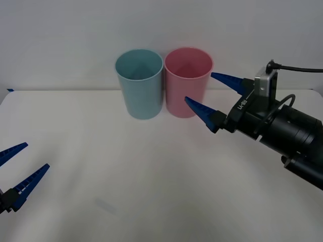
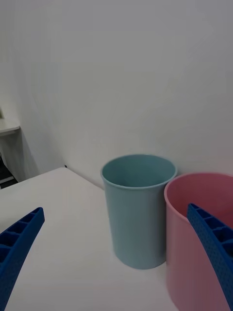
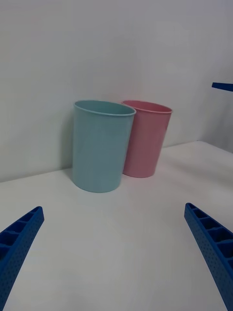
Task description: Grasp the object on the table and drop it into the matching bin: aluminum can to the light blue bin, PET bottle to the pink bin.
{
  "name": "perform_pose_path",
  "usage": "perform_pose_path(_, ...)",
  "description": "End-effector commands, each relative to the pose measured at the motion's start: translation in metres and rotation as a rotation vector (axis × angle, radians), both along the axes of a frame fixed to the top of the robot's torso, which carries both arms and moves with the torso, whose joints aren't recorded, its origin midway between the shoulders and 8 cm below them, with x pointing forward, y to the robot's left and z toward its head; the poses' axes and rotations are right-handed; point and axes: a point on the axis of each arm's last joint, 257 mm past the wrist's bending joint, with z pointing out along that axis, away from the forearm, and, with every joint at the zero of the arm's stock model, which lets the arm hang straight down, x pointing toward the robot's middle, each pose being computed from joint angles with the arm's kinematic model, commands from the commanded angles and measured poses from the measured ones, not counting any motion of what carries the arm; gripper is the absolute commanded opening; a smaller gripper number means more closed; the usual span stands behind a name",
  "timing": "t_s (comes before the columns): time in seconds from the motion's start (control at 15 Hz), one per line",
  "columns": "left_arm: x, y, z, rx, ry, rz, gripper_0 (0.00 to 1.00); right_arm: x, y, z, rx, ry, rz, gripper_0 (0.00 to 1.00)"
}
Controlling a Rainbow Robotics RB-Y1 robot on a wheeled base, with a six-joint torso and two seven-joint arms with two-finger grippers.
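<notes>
The light blue bin [image 1: 139,83] and the pink bin [image 1: 186,80] stand upright side by side at the back of the white table [image 1: 151,176], rims touching. My right gripper [image 1: 198,86] hangs open in the air just right of and in front of the pink bin, with nothing between its blue fingers. In the right wrist view the light blue bin [image 2: 138,209] and pink bin [image 2: 199,243] are close ahead of the right gripper [image 2: 115,209]. My left gripper [image 1: 37,155] hangs open and empty in the air at the near left. The aluminum can and the PET bottle are out of view.
A plain white wall rises right behind the bins. The left wrist view shows the light blue bin [image 3: 102,146] and the pink bin [image 3: 145,138] farther off, with a blue fingertip [image 3: 221,86] of the right gripper in the air beside them.
</notes>
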Motion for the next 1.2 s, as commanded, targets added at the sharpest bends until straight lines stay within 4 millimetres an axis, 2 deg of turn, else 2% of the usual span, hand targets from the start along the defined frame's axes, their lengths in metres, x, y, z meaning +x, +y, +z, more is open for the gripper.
perform_pose_path(0.07, 0.000, 0.000, 0.000, 0.000, 0.000, 0.000, 1.00, -0.011, -0.028, -0.010, -0.006, 0.015, -0.013, 1.00)
perform_pose_path(0.73, 0.000, 0.000, 0.000, 0.000, 0.000, 0.000, 1.00, -0.069, -0.130, -0.055, -0.117, 0.021, -0.104, 1.00)
perform_pose_path(1.0, 0.000, 0.000, 0.000, 0.000, 0.000, 0.000, 1.00, -0.097, -0.181, -0.065, -0.185, 0.005, -0.193, 1.00)
perform_pose_path(1.2, 0.000, 0.000, 0.000, 0.000, 0.000, 0.000, 1.00, -0.110, -0.200, -0.073, -0.188, 0.016, -0.248, 1.00)
